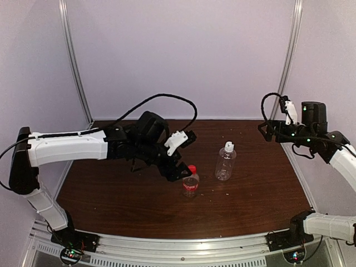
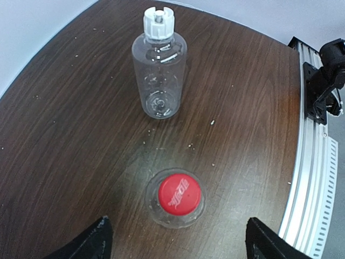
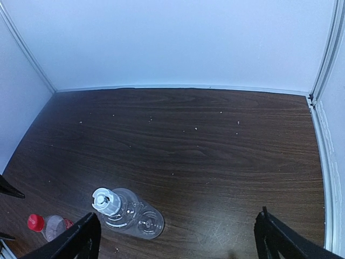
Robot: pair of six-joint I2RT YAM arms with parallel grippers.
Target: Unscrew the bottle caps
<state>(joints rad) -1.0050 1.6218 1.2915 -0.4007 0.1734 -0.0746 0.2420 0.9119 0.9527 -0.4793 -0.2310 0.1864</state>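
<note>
At centre of the top view, just below the middle, the small bottle (image 1: 190,184) w/ red label is standing upright on the counter (image 1: 111,189), red cap (image 1: 192,168) screwed on. The wider bottle (image 1: 225,166) is standing a little to its right & higher in frame, white cap (image 1: 228,147) on; the two bottles are apart, not touching.

The left jaws are hanging wide open just left of the red cap in the top view. In the left wrist view the cap is sitting low-centre btwn the two fingertips (image 2: 94,240), neither touching it. The right jaws are also gaping wide, holding nothing, up at the right edge of the frame, well apart from both bottles.

Handling, as a guess: both bottles are looking empty, thin clear plastic, so prob. light, easy to tip or spin, walls denting under a hard squeeze. Caps are looking small & stiff. Best hold: cap by its side wall, across the diameter; other jaws gripping the body gently to stop it turning.
</note>
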